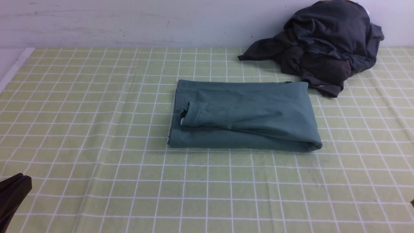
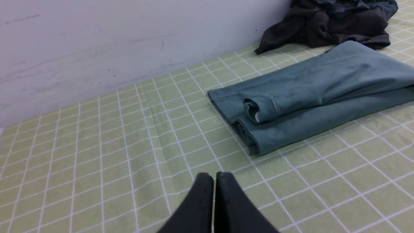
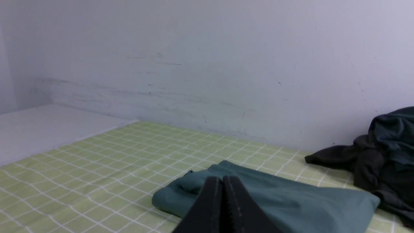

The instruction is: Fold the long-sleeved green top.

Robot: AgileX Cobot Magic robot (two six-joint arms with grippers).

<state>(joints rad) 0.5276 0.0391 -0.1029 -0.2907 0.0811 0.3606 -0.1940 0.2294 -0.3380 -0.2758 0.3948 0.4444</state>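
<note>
Front view: 1 green long-sleeved top (image 1: 245,116) folded at frame centre on checked tablecloth (image 1: 97,129), cuff (image 1: 194,111) on top; 1 dark clothes heap (image 1: 323,45) upper right. Left gripper (image 2: 213,176) shows at lower left of front view and in left wrist view, tips pressed together, empty. Right gripper (image 3: 222,179) seen only in right wrist view, likewise closed, w/ nothing held.

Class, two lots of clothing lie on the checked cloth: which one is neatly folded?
The green long-sleeved top, a flat rectangle with one cuff on top. The dark grey heap by the wall is crumpled.
</note>
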